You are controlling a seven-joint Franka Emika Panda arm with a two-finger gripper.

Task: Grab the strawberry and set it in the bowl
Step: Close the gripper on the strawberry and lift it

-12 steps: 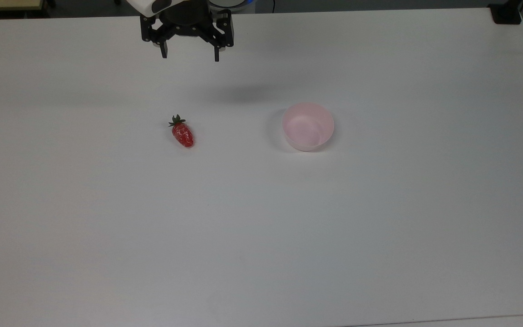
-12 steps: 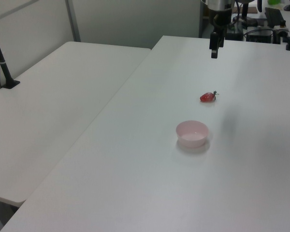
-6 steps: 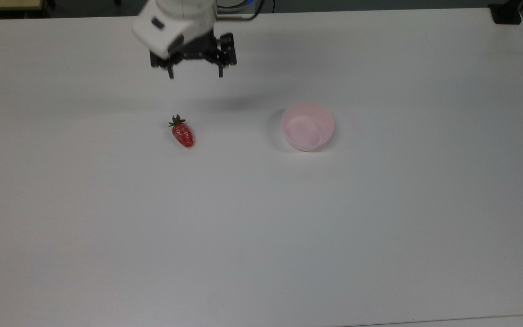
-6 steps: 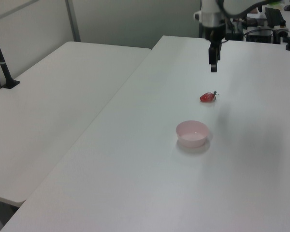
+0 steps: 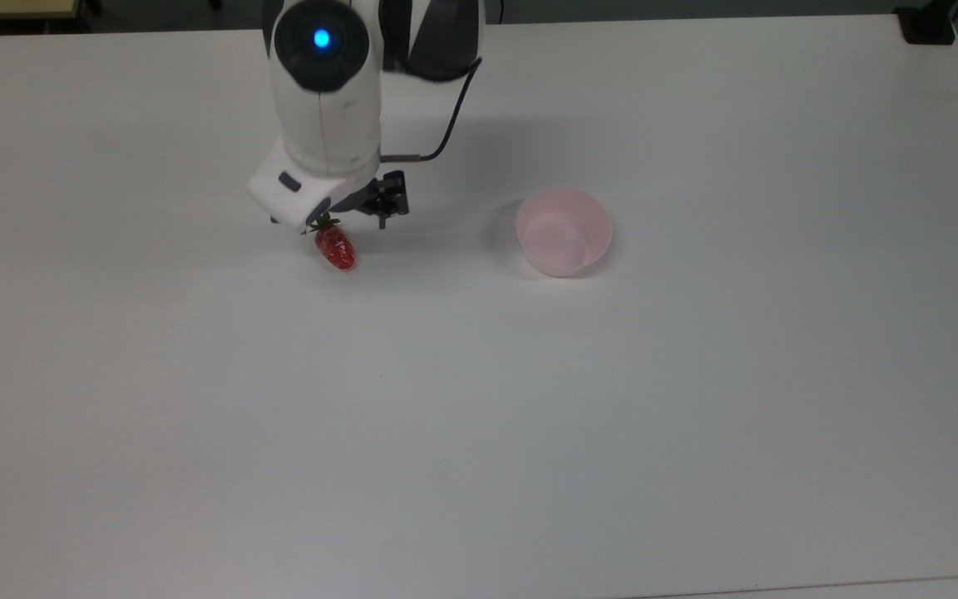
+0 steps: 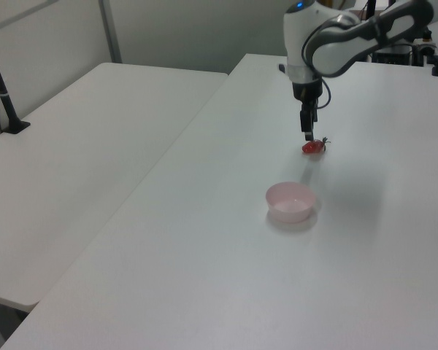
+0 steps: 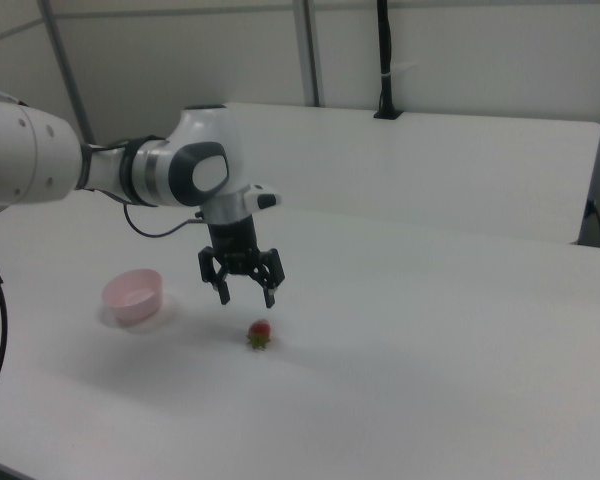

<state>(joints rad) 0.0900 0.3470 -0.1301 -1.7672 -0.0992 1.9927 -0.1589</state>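
The strawberry (image 5: 335,247) lies on its side on the white tabletop (image 5: 529,416), well apart from the pink bowl (image 5: 564,230), which stands upright at the top view's right of it. In the top view the arm's white body (image 5: 325,100) covers most of the claw (image 5: 346,218); a dark finger (image 5: 383,208) pokes out beside the berry's leafy cap, and the fruit's red body shows just below the arm's edge.

The right view gives what the top view hides: the claw (image 7: 244,295) hangs above the tabletop with its two fingers spread apart and nothing between them, while the strawberry (image 7: 259,334) sits lower and slightly to the right view's right, clear of the fingertips. There the bowl (image 7: 133,295) sits at the right view's left of the claw.

The left view sees the claw (image 6: 307,133) edge-on, pointing straight down, its tip just above the strawberry (image 6: 313,146); the bowl (image 6: 290,201) stands nearer the camera.
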